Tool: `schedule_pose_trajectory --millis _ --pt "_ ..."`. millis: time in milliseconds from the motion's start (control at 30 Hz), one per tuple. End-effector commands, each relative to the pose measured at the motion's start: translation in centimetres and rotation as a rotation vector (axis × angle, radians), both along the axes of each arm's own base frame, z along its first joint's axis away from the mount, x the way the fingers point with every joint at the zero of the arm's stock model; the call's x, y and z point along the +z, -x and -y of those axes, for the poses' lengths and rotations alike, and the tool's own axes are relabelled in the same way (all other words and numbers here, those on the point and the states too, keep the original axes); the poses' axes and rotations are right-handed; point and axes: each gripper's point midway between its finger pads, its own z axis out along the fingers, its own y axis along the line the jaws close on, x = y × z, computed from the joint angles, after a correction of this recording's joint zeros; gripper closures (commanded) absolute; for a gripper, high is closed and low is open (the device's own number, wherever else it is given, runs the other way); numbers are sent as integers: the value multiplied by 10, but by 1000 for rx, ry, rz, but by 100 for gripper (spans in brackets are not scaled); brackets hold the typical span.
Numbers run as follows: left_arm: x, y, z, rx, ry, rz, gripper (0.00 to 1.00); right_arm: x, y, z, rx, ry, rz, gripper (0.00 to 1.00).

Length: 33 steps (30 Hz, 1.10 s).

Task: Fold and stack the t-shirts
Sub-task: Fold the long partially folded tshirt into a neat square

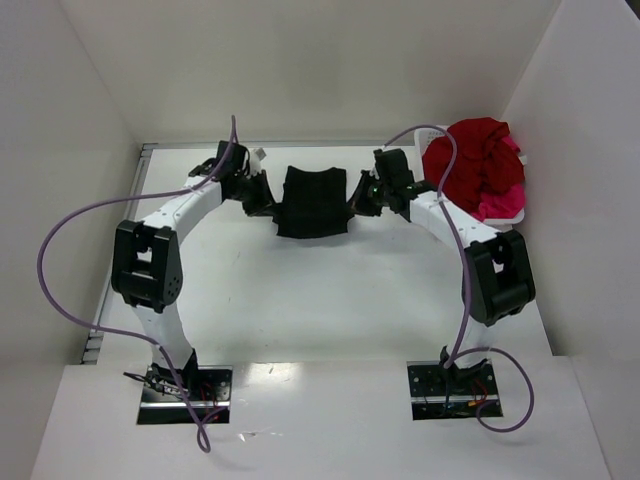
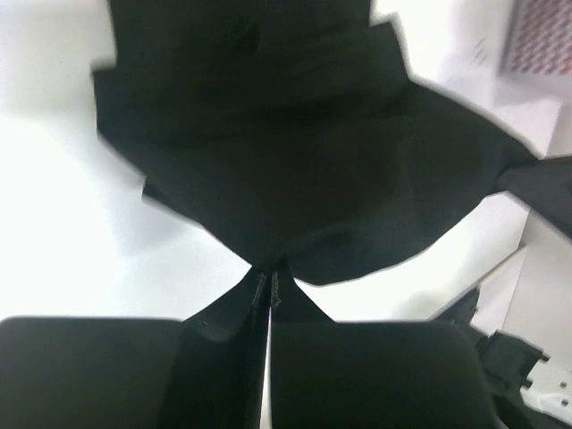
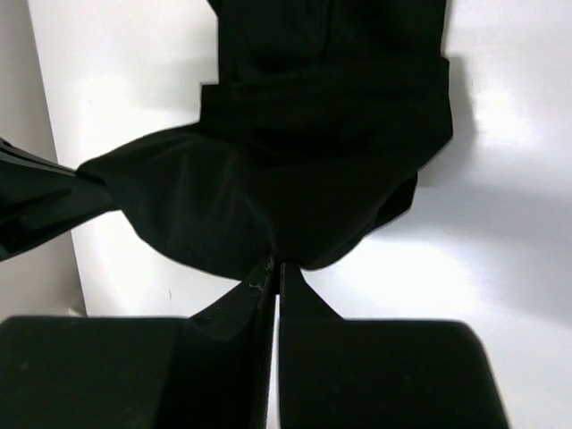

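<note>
A black t-shirt (image 1: 313,202) lies at the far middle of the table, partly folded. My left gripper (image 1: 262,203) is shut on its left edge. My right gripper (image 1: 357,206) is shut on its right edge. In the left wrist view the black cloth (image 2: 295,152) spreads out from the closed jaws (image 2: 266,284). In the right wrist view the cloth (image 3: 295,152) likewise runs up from the closed jaws (image 3: 275,268). A dark red t-shirt (image 1: 478,160) and a bright pink one (image 1: 500,205) are heaped in the basket at the far right.
A white plastic basket (image 1: 521,213) stands at the far right against the wall. White walls close the table in at the back and on both sides. Purple cables loop over both arms.
</note>
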Motion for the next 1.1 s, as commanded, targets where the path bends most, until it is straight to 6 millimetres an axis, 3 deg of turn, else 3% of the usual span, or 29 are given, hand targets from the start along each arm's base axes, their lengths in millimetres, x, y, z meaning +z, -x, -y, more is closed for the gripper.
schedule_pose_trajectory --millis 0,67,133,167,233,267,367,467,500,533,700,733,800,833,1000,1033,1067 --pt "15 25 -2 -39 16 32 100 23 14 -1 33 -36 62 100" --pt "23 39 -4 -45 25 43 100 16 27 3 27 -35 40 100" --pt "14 56 -7 -45 20 14 100 25 45 -4 53 -57 48 100" --pt "24 65 -3 -62 33 36 100 18 55 -5 58 -57 27 100" --pt "21 84 -2 -69 33 12 100 30 74 -11 75 -64 51 100" --pt "33 93 2 -77 45 37 100 25 86 -13 83 -62 24 100" --pt "54 111 3 -77 73 62 100 46 104 -16 80 -82 49 100" --pt "72 114 2 -78 81 99 100 64 107 -9 47 -94 90 100" --pt "82 110 3 -78 87 124 100 61 106 -5 30 -78 85 100" --pt "84 107 4 -78 88 129 100 71 99 -4 9 -75 116 100" --pt "74 78 9 -81 61 114 100 38 71 -1 -12 -4 47 100" --pt "64 70 9 -72 45 91 100 39 64 -5 -7 -6 66 100" --pt "66 52 9 -62 49 112 100 26 50 -3 -31 14 55 100" --pt "54 45 11 -61 43 83 100 27 45 -6 -23 17 69 100" --pt "45 0 7 -39 49 92 100 0 2 16 -96 63 40 100" --pt "34 -10 5 -30 46 78 100 6 -6 19 -108 57 53 100" --pt "40 -18 8 -37 57 95 100 8 -15 26 -121 59 69 100"
